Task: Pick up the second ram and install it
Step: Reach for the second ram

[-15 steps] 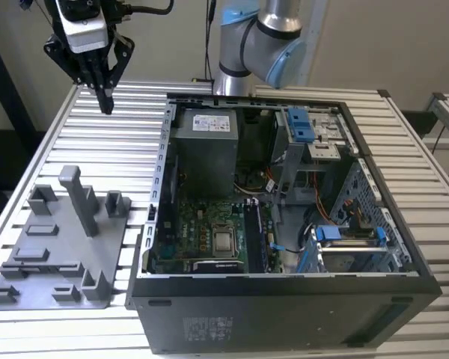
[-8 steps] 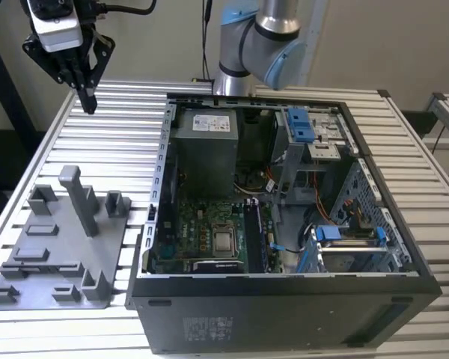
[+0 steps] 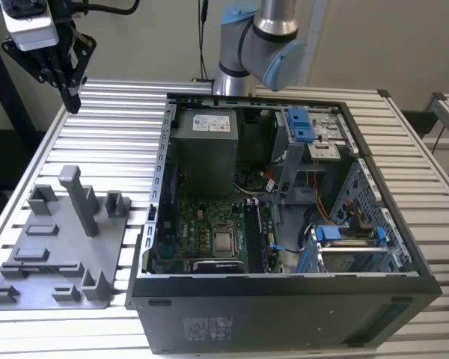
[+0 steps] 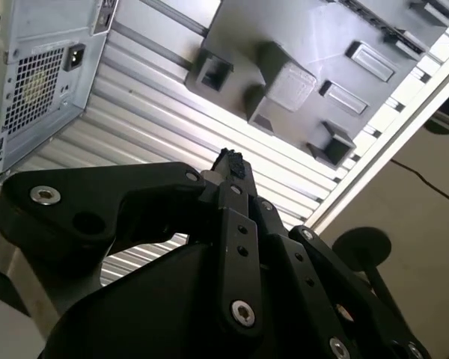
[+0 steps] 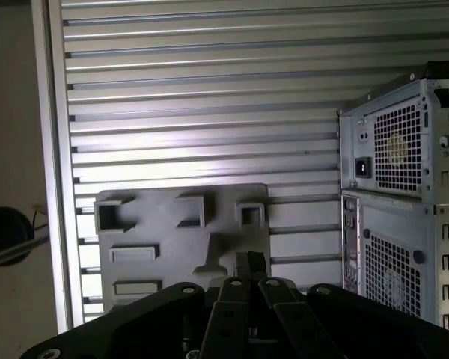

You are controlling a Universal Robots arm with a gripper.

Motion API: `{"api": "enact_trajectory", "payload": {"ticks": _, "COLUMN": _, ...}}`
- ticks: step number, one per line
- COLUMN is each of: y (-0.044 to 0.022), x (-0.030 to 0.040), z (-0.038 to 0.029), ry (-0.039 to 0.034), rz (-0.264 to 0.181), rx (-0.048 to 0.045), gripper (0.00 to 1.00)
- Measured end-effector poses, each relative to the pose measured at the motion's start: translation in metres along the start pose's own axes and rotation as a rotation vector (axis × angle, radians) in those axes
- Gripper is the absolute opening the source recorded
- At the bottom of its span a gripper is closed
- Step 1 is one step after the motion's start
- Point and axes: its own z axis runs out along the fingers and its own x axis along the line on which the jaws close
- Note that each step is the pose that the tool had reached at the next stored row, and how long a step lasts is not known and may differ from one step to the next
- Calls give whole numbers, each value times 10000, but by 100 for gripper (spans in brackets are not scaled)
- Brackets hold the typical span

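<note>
1. Gripper (image 4: pixel 230 161) is closest to the lens in both wrist views. Fingers (image 4: pixel 236 179) are pressed together at the tips w/ nothing between them afaict.
2. Second ram: can't tell where it is tbh. Grey holder (image 3: pixel 60 262) on the tabletop (image 3: pixel 120 112) has no thin bluish board standing in it that I can make out. The ram slots (image 3: pixel 256 238) just beside the cpu socket (image 3: pixel 224 241) inside the pc case (image 3: pixel 284 307) have dark long strips in them, too small to say if a stick is seated.
3. What could go wrong, imo:
   - closed tips coming down on a stick would jab the board or chips instead of straddling it.
   - tall post (image 3: pixel 78 198) on the holder sticks up well above the other blocks, so a low sideways pass could clip it and shove the holder.
   - slots sit deep between case wall and drive cage, so a tilted approach could catch the case rim or the loose wires nearby.
   - a stick pushed in crooked would jam or bend, since the latches need even pressure.
4. Pose: arm base (image 3: pixel 254 37) stands behind the case. The wrist hangs high at the exterior view's left, over bare slats beyond the holder and well apart from the case. Fingers point down, slightly tilted, touching nothing. Wrist cams look down on the holder and the case's rear panel (image 5: pixel 396 149).
</note>
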Motion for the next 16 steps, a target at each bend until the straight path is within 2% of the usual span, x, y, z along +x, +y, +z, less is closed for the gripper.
{"api": "enact_trajectory", "payload": {"ticks": 16, "y": -35, "x": 498, "z": -11, "ry": 0, "rz": 0, "rx": -9, "gripper": 11}}
